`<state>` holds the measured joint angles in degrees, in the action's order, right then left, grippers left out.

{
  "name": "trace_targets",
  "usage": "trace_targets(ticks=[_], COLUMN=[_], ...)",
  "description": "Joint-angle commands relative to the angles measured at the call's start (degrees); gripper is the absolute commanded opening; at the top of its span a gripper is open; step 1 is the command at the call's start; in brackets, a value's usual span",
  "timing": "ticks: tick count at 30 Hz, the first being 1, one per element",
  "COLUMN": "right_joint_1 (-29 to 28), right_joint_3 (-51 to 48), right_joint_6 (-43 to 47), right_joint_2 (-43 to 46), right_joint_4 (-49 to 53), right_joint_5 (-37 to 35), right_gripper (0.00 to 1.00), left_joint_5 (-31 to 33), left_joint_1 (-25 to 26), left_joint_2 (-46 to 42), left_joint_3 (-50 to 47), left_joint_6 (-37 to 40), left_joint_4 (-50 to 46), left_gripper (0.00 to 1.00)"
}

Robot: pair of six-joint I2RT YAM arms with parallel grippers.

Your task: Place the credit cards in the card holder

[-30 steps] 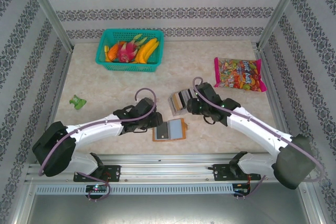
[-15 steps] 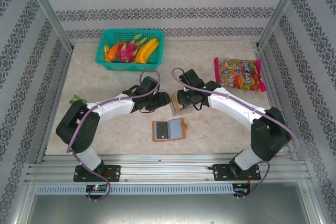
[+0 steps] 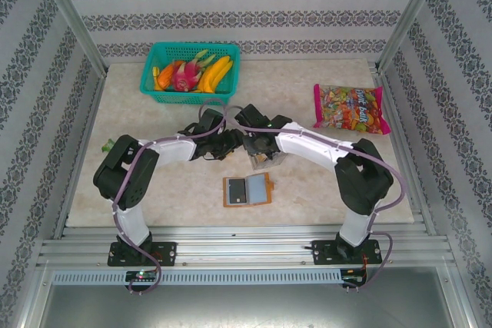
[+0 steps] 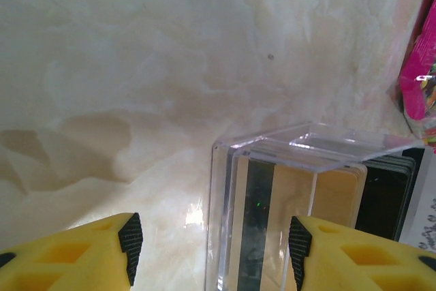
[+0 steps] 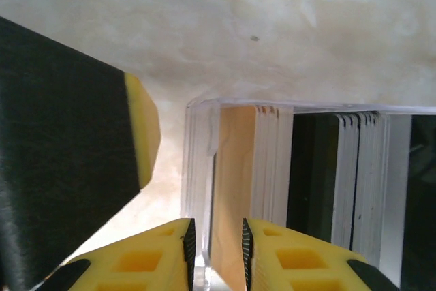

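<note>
Right tool [image 5: 216, 238] narrow, still empty above clear box [image 5: 197, 142]

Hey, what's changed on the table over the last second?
The left hand moved from the card holder out to the clear box and stands open. The right hand shifted left over the box. The card holder, basket and candy bag stayed put.

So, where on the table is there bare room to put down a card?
Widest bare marble: between the basket and the candy bag, along the far wall. Also right of the card holder. Crowded: the middle, where the left gripper and the right gripper meet at the clear box.
</note>
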<state>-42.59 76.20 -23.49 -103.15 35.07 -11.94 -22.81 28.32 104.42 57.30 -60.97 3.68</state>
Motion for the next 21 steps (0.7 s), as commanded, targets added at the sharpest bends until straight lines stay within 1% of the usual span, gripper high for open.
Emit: trace_targets(ticks=[1,7,12,21], right_joint_1=[-1.0,-1.2,-1.4,-3.5], right_joint_3=[2.7,5.0,5.8,7.8], right_joint_6=[1.5,2.0,2.8,3.7], right_joint_2=[-2.1,-5.5,-7.6,-11.5], right_joint_4=[3.6,5.9,6.3,9.1], right_joint_5=[-6.7,-8.2,-9.0,-17.2], right_gripper=[0.28,0.31,0.32,0.31], left_joint_5=[-2.0,-2.7,-2.2,-1.9], left_joint_1=[-1.4,-1.5,-1.6,-1.7], left_joint_2=[0.3,0.9,0.8,0.8], left_joint_3=[-0.9,-1.2,-2.2,-2.8], left_joint_6=[-2.7,-3.2,-4.1,-4.3], left_joint_4=[5.0,6.0,6.9,6.7], left_gripper=[0.62,0.62,0.62,0.61])
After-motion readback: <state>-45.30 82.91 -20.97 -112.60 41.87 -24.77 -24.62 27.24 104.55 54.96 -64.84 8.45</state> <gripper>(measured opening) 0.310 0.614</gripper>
